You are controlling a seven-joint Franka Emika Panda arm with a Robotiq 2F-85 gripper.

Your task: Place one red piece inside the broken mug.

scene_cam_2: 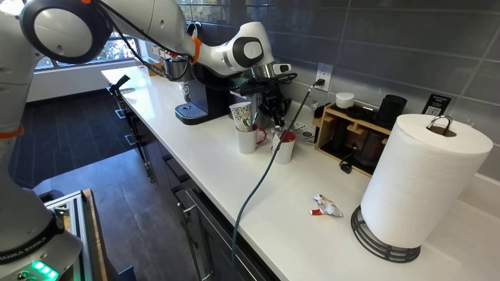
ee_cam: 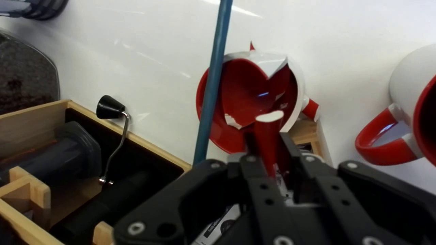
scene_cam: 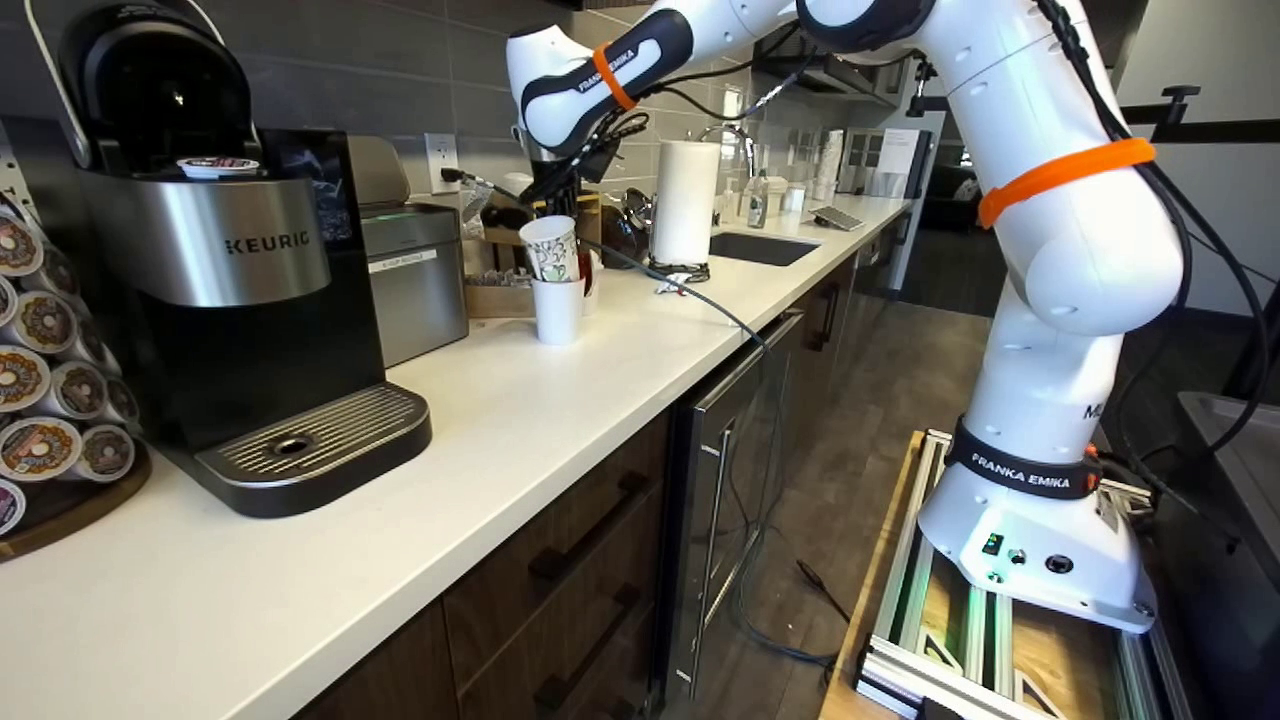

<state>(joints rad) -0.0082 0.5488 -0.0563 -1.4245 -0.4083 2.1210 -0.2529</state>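
My gripper (ee_cam: 269,144) is shut on a red piece (ee_cam: 267,134), a curved stick with a white broken end. It holds the piece over the broken mug (ee_cam: 300,81), which is white outside and red inside with a jagged rim and a stub of red handle. In the wrist view, shards (ee_cam: 245,81) lie inside the mug. The held piece overlaps the mug's opening in the wrist view. In an exterior view, the gripper (scene_cam_2: 278,120) is just above the broken mug (scene_cam_2: 284,151). In an exterior view, the gripper (scene_cam: 560,195) is behind the paper cup and the mug is mostly hidden.
A whole mug (scene_cam_2: 247,141) with a paper cup (scene_cam_2: 243,117) in it stands beside the broken mug. A blue cable (scene_cam_2: 259,181) hangs in front of it. A wooden organizer (scene_cam_2: 324,136), a paper towel roll (scene_cam_2: 422,187) and a crumpled silvery thing (scene_cam_2: 328,206) with a red end are nearby.
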